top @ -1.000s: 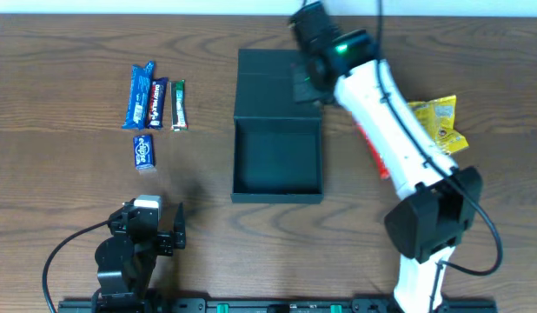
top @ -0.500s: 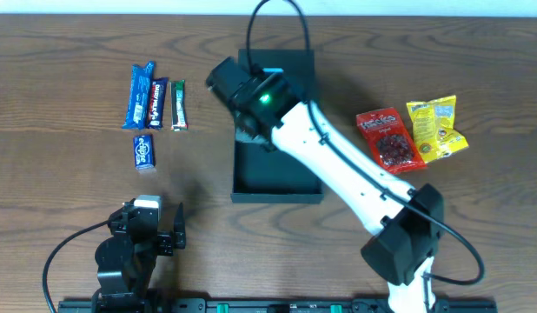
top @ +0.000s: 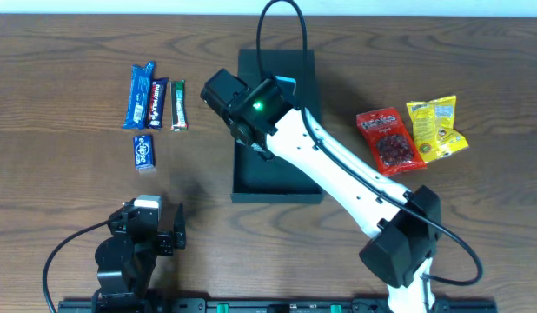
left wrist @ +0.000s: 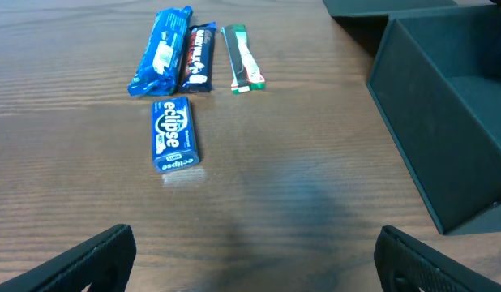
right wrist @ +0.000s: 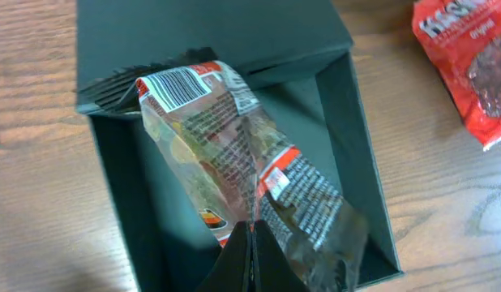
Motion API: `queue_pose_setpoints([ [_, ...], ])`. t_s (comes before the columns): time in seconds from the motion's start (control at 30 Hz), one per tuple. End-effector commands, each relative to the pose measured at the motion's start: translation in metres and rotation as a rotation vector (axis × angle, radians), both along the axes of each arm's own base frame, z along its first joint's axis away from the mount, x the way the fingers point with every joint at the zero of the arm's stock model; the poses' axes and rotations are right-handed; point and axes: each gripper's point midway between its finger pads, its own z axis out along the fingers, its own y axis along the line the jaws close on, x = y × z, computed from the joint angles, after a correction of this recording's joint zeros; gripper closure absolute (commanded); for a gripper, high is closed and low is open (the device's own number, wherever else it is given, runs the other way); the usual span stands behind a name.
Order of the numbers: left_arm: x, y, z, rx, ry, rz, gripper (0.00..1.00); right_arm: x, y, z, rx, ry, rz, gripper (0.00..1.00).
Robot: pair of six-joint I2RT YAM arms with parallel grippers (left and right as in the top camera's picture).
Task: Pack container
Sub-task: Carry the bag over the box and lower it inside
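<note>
So the container [top: 278,185] sits pretty much dead centre on the wooden table [top: 60,191]. It's a dark green-black box with its flap lid folded open toward the far edge, so you can look straight into the compartment. The right arm reaches diagonally across it. From the wrist view, the right gripper [right wrist: 252,233] has its fingers pinched tight on one end of a clear snack packet [right wrist: 226,146]. It's crinkly, with a barcode at the far end and some red and orange print. The packet hangs over the open compartment, tilted toward the hinge side. I honestly can't tell whether it touches the bottom of the box.

Just right of the box there's a red packet [top: 388,139], with a yellow packet [top: 436,129] right up against it, both flat on the wood. Off to the left, well apart from the box, three bars are lined up side by side: a blue bar [top: 142,96], a dark bar [top: 160,100] and a thin green bar [top: 178,104]. A little blue Eclipse gum pack [top: 143,151] lies just below them on the near side.

The left gripper [left wrist: 254,259] hangs at the near-left edge of the table. Its fingers are spread wide with nothing between them, and it faces the gum and bars.
</note>
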Motion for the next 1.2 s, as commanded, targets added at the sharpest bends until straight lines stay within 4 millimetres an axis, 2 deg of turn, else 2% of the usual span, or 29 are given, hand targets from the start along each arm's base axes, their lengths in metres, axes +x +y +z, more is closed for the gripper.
queue_pose_setpoints([
  [0.0,0.000,0.002,-0.005,0.014,0.005,0.003,0.05,-0.003,-0.009,0.001,0.003,-0.032,-0.088,0.98],
  [0.2,0.000,0.002,-0.005,0.014,0.005,0.003,0.04,-0.020,-0.015,-0.028,-0.013,0.012,-0.181,0.99],
  [0.33,0.000,0.002,-0.005,0.014,0.005,0.003,0.05,-0.025,-0.010,-0.040,0.007,0.038,-0.179,0.98],
  [0.47,0.000,0.002,-0.005,0.014,0.005,0.003,0.05,-0.031,-0.007,-0.044,-0.001,0.050,-0.165,0.99],
  [0.8,0.000,0.002,-0.005,0.014,0.005,0.003,0.05,-0.059,0.002,-0.053,-0.019,0.133,-0.143,0.98],
  [1.0,0.000,0.002,-0.005,0.014,0.005,0.003,0.05,-0.061,0.001,-0.052,-0.025,0.137,-0.149,0.98],
  [1.17,0.000,0.002,-0.005,0.014,0.005,0.003,0.05,-0.060,0.001,-0.052,-0.001,0.119,-0.218,0.99],
])
